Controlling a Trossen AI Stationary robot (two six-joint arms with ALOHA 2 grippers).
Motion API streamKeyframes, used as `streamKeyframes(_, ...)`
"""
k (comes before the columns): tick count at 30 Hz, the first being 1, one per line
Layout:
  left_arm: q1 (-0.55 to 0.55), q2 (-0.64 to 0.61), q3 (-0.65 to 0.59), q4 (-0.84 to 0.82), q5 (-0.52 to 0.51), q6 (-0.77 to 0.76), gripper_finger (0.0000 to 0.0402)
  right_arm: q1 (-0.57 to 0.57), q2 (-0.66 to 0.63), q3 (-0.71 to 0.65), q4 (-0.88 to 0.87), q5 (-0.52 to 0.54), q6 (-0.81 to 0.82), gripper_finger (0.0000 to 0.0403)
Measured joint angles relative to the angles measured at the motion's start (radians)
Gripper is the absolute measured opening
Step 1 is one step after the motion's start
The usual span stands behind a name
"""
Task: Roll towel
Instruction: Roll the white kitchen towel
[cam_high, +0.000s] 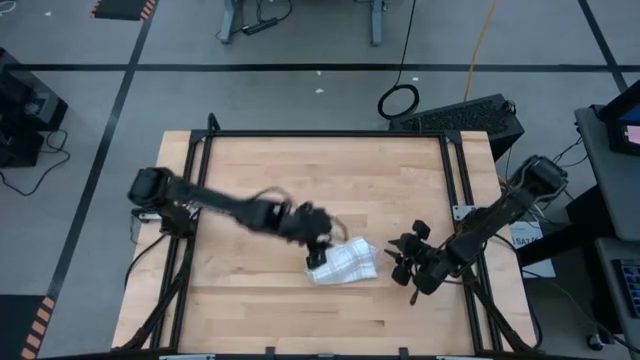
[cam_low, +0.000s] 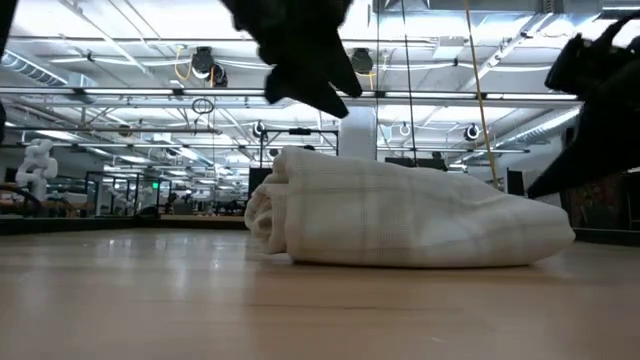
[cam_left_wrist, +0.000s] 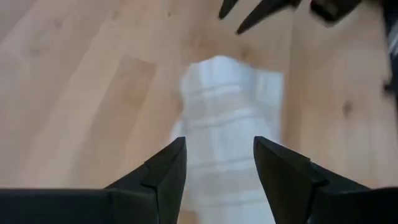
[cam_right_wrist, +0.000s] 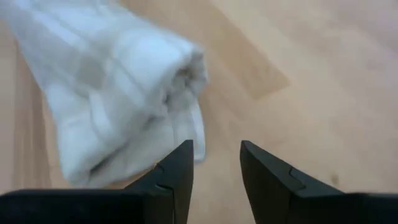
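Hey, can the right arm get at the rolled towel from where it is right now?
Probably yes. The right gripper hangs open just beside the towel, with only bare table between them. The left gripper hovers open over the towel's far end, leaving the near end free.

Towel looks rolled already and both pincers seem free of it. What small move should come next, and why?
Probably lift the left pincer up and away. The towel already lies as a roll on the table, and both the left pincer and the right pincer stand open with nothing between their fingers.

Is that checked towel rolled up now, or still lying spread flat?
Rolled up. The towel lies on the table as a thick bundle, its layered end showing at one side.
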Motion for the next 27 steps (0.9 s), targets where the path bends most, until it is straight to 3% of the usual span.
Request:
streamKeyframes(5, -0.225, -0.026, -0.17, 0.27, -0.261, -0.318, 0.0191, -0.029, -0.052, -0.032, 0.013, 0.03, -0.09, 0.0123)
streamKeyframes(8, -0.325, -0.022, -0.192, 0.326, -0.414, -0.489, 0.0191, -0.074, -0.091, -0.065, 0.099, -0.062, -0.15, 0.0123)
streamKeyframes(13, -0.456, 0.01, -0.194, 0.312, -0.64, -0.689, 0.0191, -0.141, -0.109, -0.118, 0.432, -0.215, -0.277, 0.0123)
streamKeyframes(19, -0.494, 0.108, -0.194, 0.315, -0.677, -0.847, 0.0191, -0.222, -0.108, -0.165, 0.51, -0.234, -0.247, 0.0137)
streamKeyframes(27, -0.532, 0.221, -0.195, 0.416, -0.677, -0.92, 0.0191, -0.256, -0.105, -0.22, 0.715, -0.258, -0.479, 0.0228)
